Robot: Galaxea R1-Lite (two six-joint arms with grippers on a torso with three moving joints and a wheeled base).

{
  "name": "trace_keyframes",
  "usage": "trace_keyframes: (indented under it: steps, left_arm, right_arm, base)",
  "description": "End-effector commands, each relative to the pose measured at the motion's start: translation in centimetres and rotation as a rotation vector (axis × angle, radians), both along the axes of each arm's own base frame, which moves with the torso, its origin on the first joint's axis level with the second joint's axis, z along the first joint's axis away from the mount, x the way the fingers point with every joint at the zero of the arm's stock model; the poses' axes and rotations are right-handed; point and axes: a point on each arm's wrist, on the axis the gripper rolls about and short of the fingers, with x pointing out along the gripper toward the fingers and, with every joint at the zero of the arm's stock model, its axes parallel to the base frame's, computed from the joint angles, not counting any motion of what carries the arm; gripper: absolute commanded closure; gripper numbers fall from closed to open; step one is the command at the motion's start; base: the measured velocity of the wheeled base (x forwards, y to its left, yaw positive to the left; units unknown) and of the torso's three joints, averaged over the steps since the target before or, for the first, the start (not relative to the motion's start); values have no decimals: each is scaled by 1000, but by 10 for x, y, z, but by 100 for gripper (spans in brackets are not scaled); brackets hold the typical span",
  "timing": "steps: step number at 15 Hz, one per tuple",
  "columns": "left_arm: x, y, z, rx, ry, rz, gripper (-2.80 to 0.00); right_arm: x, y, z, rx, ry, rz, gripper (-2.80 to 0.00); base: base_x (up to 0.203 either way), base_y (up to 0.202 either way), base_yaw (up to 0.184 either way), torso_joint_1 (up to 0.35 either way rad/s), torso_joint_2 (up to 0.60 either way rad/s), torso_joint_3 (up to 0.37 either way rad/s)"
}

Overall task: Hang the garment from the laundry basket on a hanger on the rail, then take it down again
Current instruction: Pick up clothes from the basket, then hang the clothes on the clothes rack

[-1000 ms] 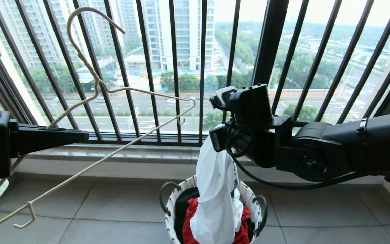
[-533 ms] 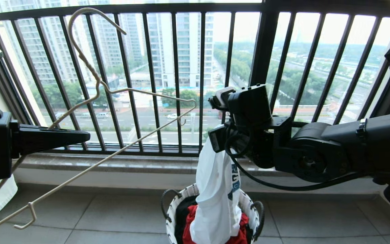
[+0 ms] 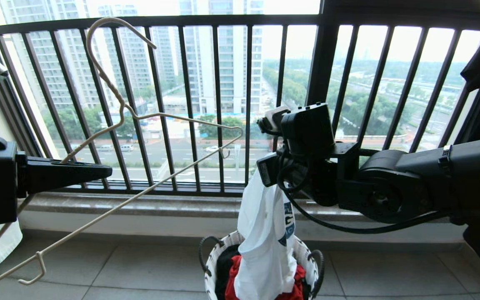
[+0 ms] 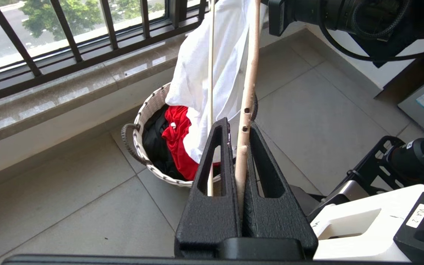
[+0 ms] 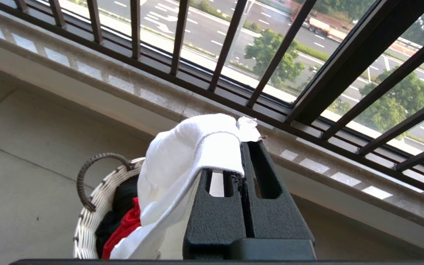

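At the far left of the head view the left gripper (image 3: 106, 170) reaches level toward the window bars (image 3: 219, 104), its fingers pressed together on the sloping shoulder of the hanger (image 3: 156, 114), a thin cream wire one. The hanger tilts, its long hook up against the bars and one notched end low near the floor (image 3: 148, 262). The left wrist view shows the wire clamped between the two black fingers. Near the middle, the white woven laundry basket (image 3: 212, 258) sits on the tiled floor just below the sill (image 3: 140, 204), with a black shirt (image 3: 223, 266) and a red garment (image 3: 233, 275) inside. The white T-shirt (image 3: 265, 233) hangs straight down above it, its lower folds resting in the basket, blue logo partly showing. To the right, the right gripper (image 5: 242, 143) pinches the T-shirt's top edge, fingers clamped tight on the fabric.
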Motion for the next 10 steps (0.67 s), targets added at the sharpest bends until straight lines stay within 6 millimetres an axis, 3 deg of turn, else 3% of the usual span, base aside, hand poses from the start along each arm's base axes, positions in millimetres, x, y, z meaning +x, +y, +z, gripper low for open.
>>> trace_keyframes:
  steps: [1,3,10]
  left_arm:
    - [3,0,-8,38,2,-16,0]
    - [5,-1,-20,118,-28,-51,0]
    - [7,-1,-23,132,-25,-57,0]
  right_arm:
    - [4,-3,5,16,-15,-15,0]
    - [9,-9,11,34,-27,-20,0]
    - [19,-22,39,242,20,-23,0]
  base:
    - [0,0,0,0,0,0]
    - [0,0,0,0,0,0]
    - [0,0,0,0,0,0]
